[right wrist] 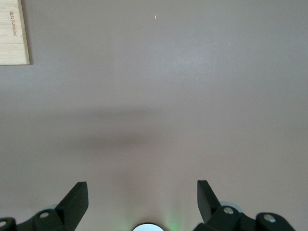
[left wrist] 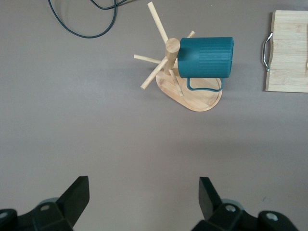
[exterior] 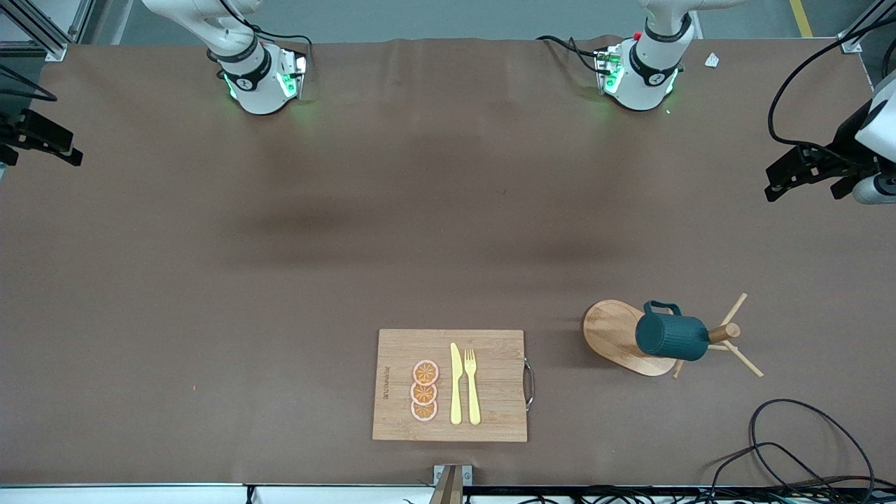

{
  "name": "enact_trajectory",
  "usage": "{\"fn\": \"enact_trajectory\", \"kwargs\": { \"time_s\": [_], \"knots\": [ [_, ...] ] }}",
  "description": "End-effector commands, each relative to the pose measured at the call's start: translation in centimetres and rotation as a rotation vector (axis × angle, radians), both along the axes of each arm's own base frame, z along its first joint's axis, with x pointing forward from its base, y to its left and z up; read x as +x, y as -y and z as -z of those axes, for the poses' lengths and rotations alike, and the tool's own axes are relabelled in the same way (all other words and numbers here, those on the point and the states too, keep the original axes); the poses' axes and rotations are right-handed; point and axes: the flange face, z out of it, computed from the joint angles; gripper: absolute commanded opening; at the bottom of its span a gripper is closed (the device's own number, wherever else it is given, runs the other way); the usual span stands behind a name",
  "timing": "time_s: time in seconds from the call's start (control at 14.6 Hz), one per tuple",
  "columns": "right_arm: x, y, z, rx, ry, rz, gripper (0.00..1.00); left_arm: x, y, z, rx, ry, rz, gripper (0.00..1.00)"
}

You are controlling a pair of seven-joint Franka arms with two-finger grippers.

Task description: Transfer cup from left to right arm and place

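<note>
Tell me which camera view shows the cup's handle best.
The left wrist view: the cup hangs on the wooden rack, its loop handle outlined against the rack's base. The front view shows the handle too, but smaller, at the cup's upper edge. The right wrist view shows no cup, only table and a cutting board corner.

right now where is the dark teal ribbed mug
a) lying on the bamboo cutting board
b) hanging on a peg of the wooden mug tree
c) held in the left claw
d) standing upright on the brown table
b: the dark teal ribbed mug hangs sideways on a peg of the wooden mug tree, while the left claw and right claw are both open and empty.
</note>
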Motion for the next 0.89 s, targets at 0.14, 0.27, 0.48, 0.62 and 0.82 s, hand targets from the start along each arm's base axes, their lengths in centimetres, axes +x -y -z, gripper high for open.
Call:
{"fn": "enact_trajectory", "kwargs": {
  "time_s": [0.14, 0.27, 0.48, 0.62, 0.82],
  "knots": [
    [-0.6, 0.1, -0.2, 0.017, 0.008, -0.010, 1.00, 0.0, -0.1, -0.3, -0.002, -0.018, -0.010, 1.00],
    [-0.6, 0.2, -0.2, 0.015, 0.007, -0.008, 1.00, 0.2, -0.4, -0.2, 0.002, -0.013, -0.010, 1.00],
    [-0.6, 0.2, -0.2, 0.015, 0.007, -0.010, 1.00, 1.6, -2.0, 2.0, -0.010, -0.046, -0.010, 1.00],
    [-0.6, 0.1, -0.2, 0.015, 0.007, -0.010, 1.00, 2.6, -2.9, 3.6, -0.016, -0.061, -0.033, 1.00],
    [-0.5, 0.1, -0.1, 0.015, 0.006, -0.010, 1.00, 3.8, -3.6, 5.5, -0.035, -0.089, -0.122, 1.00]
  ]
}}
